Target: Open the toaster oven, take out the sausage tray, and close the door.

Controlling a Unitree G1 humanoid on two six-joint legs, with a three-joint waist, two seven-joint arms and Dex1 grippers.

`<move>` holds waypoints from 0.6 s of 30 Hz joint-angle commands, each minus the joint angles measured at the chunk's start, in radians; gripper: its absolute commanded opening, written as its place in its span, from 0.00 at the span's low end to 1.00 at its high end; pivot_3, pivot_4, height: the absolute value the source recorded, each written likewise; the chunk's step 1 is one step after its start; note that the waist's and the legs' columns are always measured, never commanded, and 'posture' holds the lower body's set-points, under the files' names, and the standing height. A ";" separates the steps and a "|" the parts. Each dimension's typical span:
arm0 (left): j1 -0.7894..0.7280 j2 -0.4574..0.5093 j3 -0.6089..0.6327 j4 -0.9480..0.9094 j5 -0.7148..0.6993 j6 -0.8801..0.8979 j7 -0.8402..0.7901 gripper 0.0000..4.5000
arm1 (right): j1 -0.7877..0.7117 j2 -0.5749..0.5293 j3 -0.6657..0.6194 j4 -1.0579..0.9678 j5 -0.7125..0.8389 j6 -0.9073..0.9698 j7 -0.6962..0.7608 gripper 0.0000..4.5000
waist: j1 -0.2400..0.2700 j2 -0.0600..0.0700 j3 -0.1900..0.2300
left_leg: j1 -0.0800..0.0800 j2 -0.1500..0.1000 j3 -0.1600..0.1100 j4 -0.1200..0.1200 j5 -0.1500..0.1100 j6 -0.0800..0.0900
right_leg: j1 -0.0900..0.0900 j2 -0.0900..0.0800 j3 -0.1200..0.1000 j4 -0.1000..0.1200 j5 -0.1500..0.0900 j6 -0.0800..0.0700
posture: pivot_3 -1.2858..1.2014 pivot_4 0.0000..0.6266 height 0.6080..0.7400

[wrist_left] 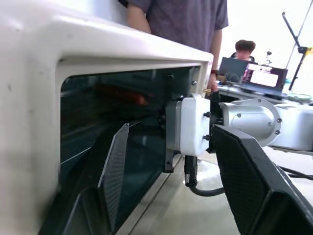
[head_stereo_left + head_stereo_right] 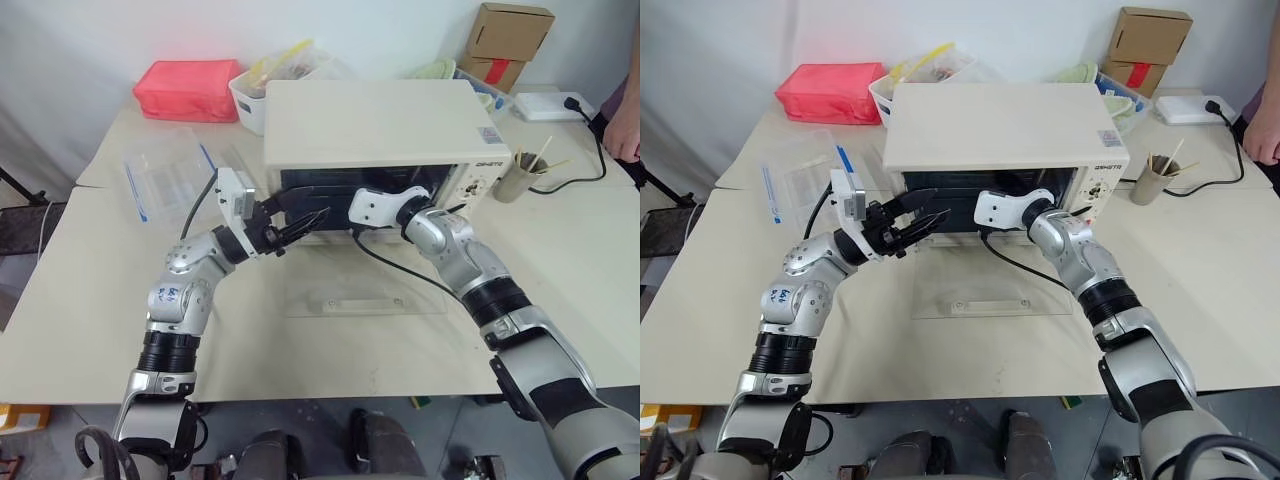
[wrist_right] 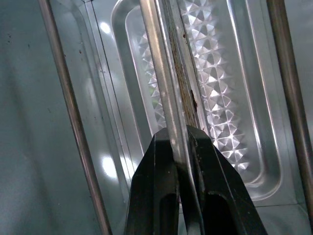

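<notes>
**Right tool pinched on the tray edge inside the oven**

Nearest my head camera, both arms reached forward over the counter (image 2: 90, 300) toward the oven (image 2: 370, 125). Its door (image 2: 365, 292) lay folded down flat on the counter in front of the opening, glass up, with the bar handle at the near edge.

I had the right tool (image 3: 182, 134) inside the oven mouth. In the right wrist view its two black fingers (image 3: 156, 166) were closed on the thin rim of the tray (image 3: 220, 98), one on each side of the stained metal edge. The tray sat in the cavity, the oven's patterned shiny back wall showing past the rim, with the heating rods running alongside. I could not make out the sausage from that angle.

My left tool (image 2: 295, 226) hovered at the left end of the opening, just above the door hinge line, with its fingers parted and nothing between them. The left wrist view looked along the oven front and showed the right wrist housing (image 1: 188, 125) at the opening.

Behind the oven I saw a red bin (image 2: 188, 88) and a white bin (image 2: 250, 100) of clutter. A cup (image 2: 515, 180) of sticks stood just right of the oven, and cardboard boxes (image 2: 505, 40) were stacked at the back right. A person's arm (image 2: 625, 120) showed at the right edge.
</notes>
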 commanded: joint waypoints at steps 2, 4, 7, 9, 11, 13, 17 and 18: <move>-0.055 0.007 0.096 0.043 -0.077 0.007 -0.010 0.64 | 0.078 -0.030 -0.027 -0.219 0.028 -0.004 0.058 0.00 | 0.002 0.000 0.000 | -0.001 0.000 -0.001 0.001 0.000 0.000 | 0.000 0.000 0.000 -0.001 0.000 0.000 | 0.52 0.24 1.00; -0.065 0.015 0.098 0.065 -0.080 0.005 -0.022 0.64 | 0.128 -0.041 -0.034 -0.307 0.033 0.010 0.091 0.00 | 0.003 0.000 0.000 | -0.002 0.000 -0.001 0.002 0.000 0.000 | 0.000 0.000 0.000 -0.002 0.000 0.000 | 0.52 0.24 1.00; -0.072 0.025 0.091 0.086 -0.079 0.005 -0.041 0.64 | 0.200 -0.053 -0.051 -0.431 0.039 0.041 0.132 0.00 | 0.004 0.000 0.000 | -0.002 0.000 -0.001 0.003 0.000 0.000 | 0.000 0.000 0.000 -0.002 0.000 0.000 | 0.52 0.24 1.00; -0.074 0.029 0.089 0.091 -0.079 0.009 -0.049 0.64 | 0.264 -0.065 -0.068 -0.539 0.038 0.065 0.161 0.00 | 0.004 0.000 0.000 | -0.002 0.000 -0.001 0.003 0.000 -0.001 | 0.000 0.001 0.000 -0.002 0.000 0.000 | 0.52 0.24 1.00; -0.075 0.032 0.089 0.097 -0.077 0.009 -0.054 0.64 | 0.333 -0.074 -0.084 -0.640 0.037 0.086 0.185 0.00 | 0.005 0.000 0.000 | -0.002 0.000 -0.001 0.003 0.001 -0.001 | 0.000 0.001 0.000 -0.002 0.000 0.000 | 0.52 0.24 1.00; -0.071 0.036 0.089 0.098 -0.076 0.010 -0.059 0.64 | 0.399 -0.092 -0.094 -0.718 0.020 0.089 0.199 0.00 | 0.005 0.000 0.000 | -0.002 0.000 -0.001 0.003 0.001 -0.001 | 0.000 0.001 0.000 -0.002 0.000 0.000 | 0.52 0.24 1.00; -0.037 0.062 0.092 0.084 -0.071 0.010 -0.081 0.64 | 0.533 -0.132 -0.118 -0.848 -0.005 0.096 0.228 0.00 | 0.004 0.000 0.000 | -0.002 0.000 -0.001 0.002 0.000 -0.001 | 0.000 0.001 0.000 -0.002 0.000 0.000 | 0.52 0.24 1.00; -0.029 0.067 0.092 0.082 -0.065 -0.004 -0.089 0.64 | 0.560 -0.135 -0.125 -0.876 -0.005 0.104 0.233 0.00 | 0.004 0.000 0.000 | -0.001 0.001 0.000 0.002 0.000 -0.001 | 0.000 0.002 0.000 -0.002 0.000 0.000 | 0.52 0.24 1.00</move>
